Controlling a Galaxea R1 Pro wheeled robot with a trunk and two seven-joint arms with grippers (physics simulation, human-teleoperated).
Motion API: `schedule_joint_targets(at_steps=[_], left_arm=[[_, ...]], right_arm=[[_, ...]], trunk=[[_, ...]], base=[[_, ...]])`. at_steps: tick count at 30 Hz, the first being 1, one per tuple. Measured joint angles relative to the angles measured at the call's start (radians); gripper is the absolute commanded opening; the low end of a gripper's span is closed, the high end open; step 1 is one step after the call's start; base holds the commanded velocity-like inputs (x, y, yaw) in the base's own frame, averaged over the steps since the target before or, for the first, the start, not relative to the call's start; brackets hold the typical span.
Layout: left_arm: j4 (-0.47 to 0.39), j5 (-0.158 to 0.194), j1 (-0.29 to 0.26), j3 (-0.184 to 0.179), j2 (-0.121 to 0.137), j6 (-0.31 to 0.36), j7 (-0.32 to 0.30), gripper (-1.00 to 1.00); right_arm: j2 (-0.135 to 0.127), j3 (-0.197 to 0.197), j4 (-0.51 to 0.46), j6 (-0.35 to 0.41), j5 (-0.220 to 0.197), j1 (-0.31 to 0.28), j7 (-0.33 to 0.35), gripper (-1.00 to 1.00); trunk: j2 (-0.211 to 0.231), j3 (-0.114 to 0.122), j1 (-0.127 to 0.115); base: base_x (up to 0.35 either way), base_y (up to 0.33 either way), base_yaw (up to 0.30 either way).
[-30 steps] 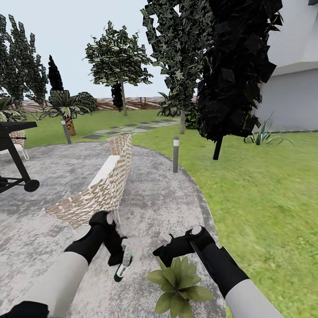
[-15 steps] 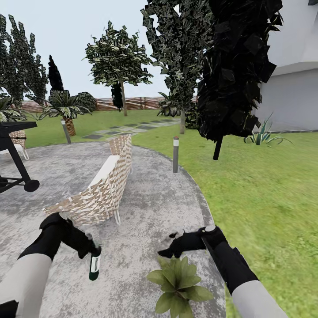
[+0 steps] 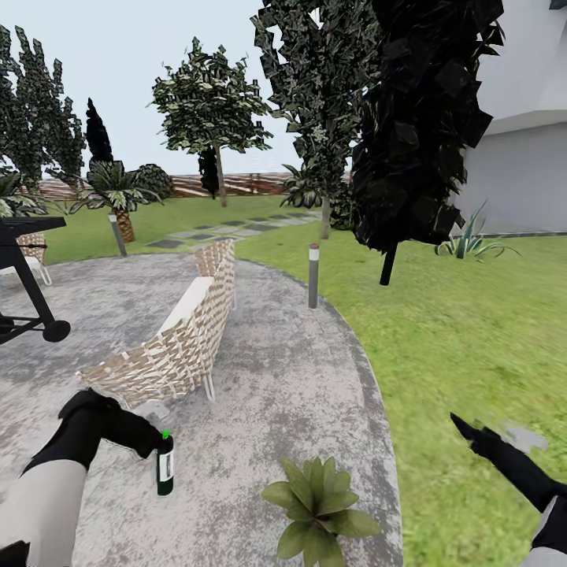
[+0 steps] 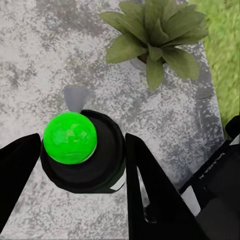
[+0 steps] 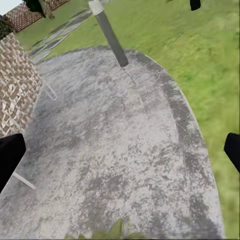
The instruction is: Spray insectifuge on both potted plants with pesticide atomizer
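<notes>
The potted plant (image 3: pixel 316 504), a low rosette of pointed leaves at the near edge of the stone patio (image 3: pixel 268 370), is taken as the landmark. Furthest to its left, the pesticide atomizer (image 3: pixel 164 465) is held upright just above the patio by the left claw (image 3: pixel 157 441). In the left wrist view the dark fingers (image 4: pixel 150 185) are seen pressed against both sides of the bottle (image 4: pixel 82 150), so the claw is judged clenched on it, with the green cap uppermost. The plant (image 4: pixel 155 40) is seen beyond the bottle there; the atomizer is probably carried upright and off to the side so that its nozzle can then be turned toward the leaves. Behind the plant and to its left a wicker chair (image 3: pixel 177 335) is set on the patio, and further back a grey bollard lamp (image 3: pixel 313 274) is planted at the patio's edge. To the right of the plant, over the lawn (image 3: pixel 472 339), the right claw (image 3: pixel 472 429) is held well clear, perhaps to leave the spray path free; its fingertips are seen far apart at the edges of the right wrist view, so it is released and empty.
</notes>
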Motion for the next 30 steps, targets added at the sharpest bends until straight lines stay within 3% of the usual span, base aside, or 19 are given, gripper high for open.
schedule_joint_targets(at_steps=[1, 2, 5, 8, 11, 14, 19, 24, 30], left_arm=[[0.000, 0.002, 0.000, 0.021, -0.020, 0.014, 0.077, -1.00], [0.000, 0.006, 0.000, 0.034, -0.034, 0.041, 0.128, -1.00], [-0.004, 0.016, -0.001, 0.050, -0.074, 0.131, 0.205, -1.00], [-0.024, 0.020, -0.003, 0.055, -0.105, 0.174, 0.259, -1.00], [-0.030, 0.017, -0.003, 0.056, -0.149, 0.185, 0.325, -1.00], [-0.026, 0.014, -0.001, 0.056, -0.185, 0.191, 0.364, -1.00], [-0.003, 0.013, 0.001, 0.061, -0.192, 0.240, 0.371, -1.00], [0.173, 0.013, 0.002, 0.044, -0.208, 0.309, 0.373, -1.00], [0.202, 0.012, 0.001, 0.042, -0.210, 0.314, 0.374, -1.00]], right_arm=[[-0.001, -0.060, 0.001, -0.005, 0.053, 0.000, -0.035, 1.00], [0.000, -0.085, 0.001, -0.007, 0.103, 0.000, -0.081, 1.00], [-0.002, -0.119, 0.005, -0.007, 0.203, 0.000, -0.227, 1.00], [-0.003, -0.124, 0.034, -0.001, 0.238, 0.000, -0.400, 1.00], [-0.001, -0.123, 0.076, 0.007, 0.256, 0.000, -0.491, 1.00], [-0.002, -0.129, 0.092, 0.045, 0.270, 0.000, -0.510, 1.00], [-0.003, -0.133, 0.099, 0.131, 0.277, 0.000, -0.517, 1.00], [-0.002, -0.134, 0.100, 0.142, 0.312, 0.000, -0.518, 1.00], [-0.001, -0.136, 0.104, 0.142, 0.324, 0.000, -0.520, 1.00]], trunk=[[0.000, 0.000, 0.000], [0.000, 0.000, 0.000], [0.000, 0.000, 0.000], [0.000, 0.000, 0.000], [0.000, 0.000, 0.000], [0.000, 0.000, 0.000], [0.000, 0.001, 0.000], [0.000, 0.003, 0.000], [0.000, 0.000, 0.000]], base=[[0.000, 0.000, 0.000], [0.000, 0.000, 0.000], [0.000, 0.000, 0.000], [0.000, 0.000, 0.000], [0.000, 0.000, 0.000], [0.000, 0.000, 0.000], [0.000, 0.000, -0.095], [0.000, 0.000, -0.271], [0.000, 0.000, -0.256]])
